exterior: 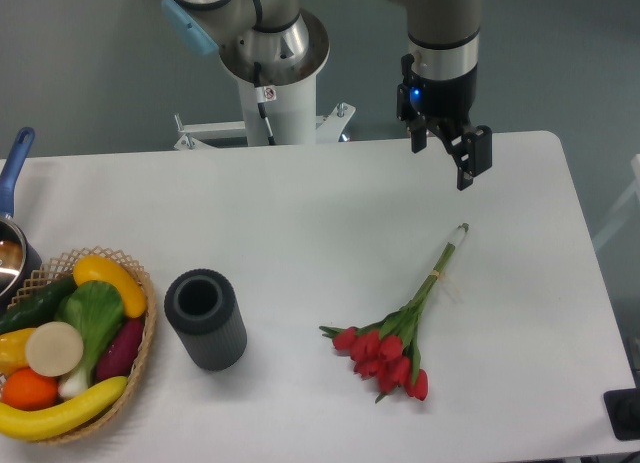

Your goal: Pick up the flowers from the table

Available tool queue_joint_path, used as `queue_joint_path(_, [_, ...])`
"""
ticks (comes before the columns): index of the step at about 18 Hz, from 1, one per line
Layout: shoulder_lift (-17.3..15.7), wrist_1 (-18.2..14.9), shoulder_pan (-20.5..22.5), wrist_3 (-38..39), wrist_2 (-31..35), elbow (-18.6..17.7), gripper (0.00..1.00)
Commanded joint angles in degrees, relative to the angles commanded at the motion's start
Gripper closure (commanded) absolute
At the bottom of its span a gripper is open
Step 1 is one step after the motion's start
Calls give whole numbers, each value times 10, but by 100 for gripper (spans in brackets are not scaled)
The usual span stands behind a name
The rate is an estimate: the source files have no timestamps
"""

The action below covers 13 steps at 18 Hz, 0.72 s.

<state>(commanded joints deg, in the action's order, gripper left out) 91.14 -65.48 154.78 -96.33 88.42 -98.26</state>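
a: how many things sit on the table (pixel 300 213)?

b: one bunch of flowers (pixel 400 333), one dark grey cylinder (pixel 206 319), one wicker basket (pixel 140 333) and one pot with a blue handle (pixel 12 233), cut off at the left edge.

a: where is the bunch?

b: it lies flat in the right half, nearer the front edge than the back. the red heads point to the front edge; the tied green stems run up and away toward the back right corner. i cannot count the blooms surely, since they overlap.

a: and the gripper (pixel 462 153)?

b: one gripper, hanging over the back edge toward the right corner, empty. its fingers look spread a little, pinching nothing. it is well apart from the stem tips, which lie below it in the frame.

a: anything in the way?

b: nothing touches the bunch. the cylinder stands upright with its open end up, left of the blooms and apart from them. the basket sits at the front left corner, just beside the cylinder.

a: what is in the basket?

b: two yellow banana-like pieces, one orange, one leafy green piece, one dark green cucumber, one purple piece, one pale round slice.
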Motion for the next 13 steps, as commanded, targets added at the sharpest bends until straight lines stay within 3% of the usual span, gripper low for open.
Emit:
queue_joint_path(7, [5,0,-2,7,2,4,0])
queue_joint_path(10, [6,2,-3,63,-20,-5,0])
queue_joint_path(11, [5,11,-3,89,-39,-15,0])
queue_joint_path(13, [5,67,-6,159,-57,-43,0])
